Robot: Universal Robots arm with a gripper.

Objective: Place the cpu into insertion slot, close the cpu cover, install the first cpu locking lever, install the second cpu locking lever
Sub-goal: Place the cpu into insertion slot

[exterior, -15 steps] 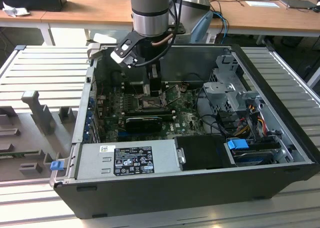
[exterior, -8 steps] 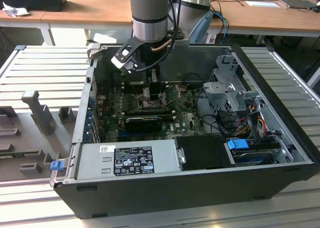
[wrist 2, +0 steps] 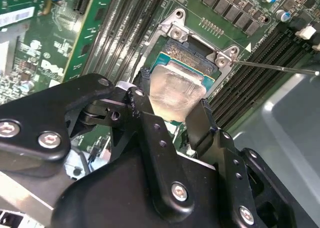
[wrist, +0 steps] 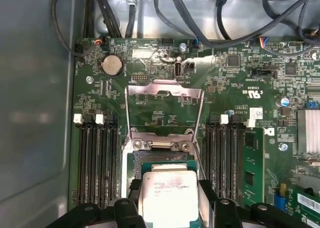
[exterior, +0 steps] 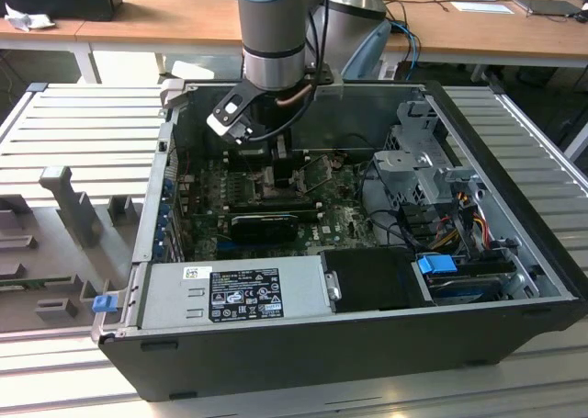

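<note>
Black gripper fingers (wrist 2: 150,115) clamped the small square silvery-topped cpu (wrist 2: 176,90) by two opposite edges, over the silver-framed square insertion slot (wrist 2: 189,51) mid green circuit board (wrist: 235,92). Seated or not: could not tell. Thin silver-grey windowed cpu cover (wrist: 165,91) lay hinged open. Step in hand: cpu placement. Judged: seating called for square alignment with the frame.

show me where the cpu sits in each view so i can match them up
exterior view: hidden under the arm, which reaches down over the green board.
second wrist view: the cpu is gripped by the gripper, just over the insertion slot.
first wrist view: the cpu is in the gripper, next to the raised cpu cover.
shared landmark: the black memory slots flanking the socket.
</note>
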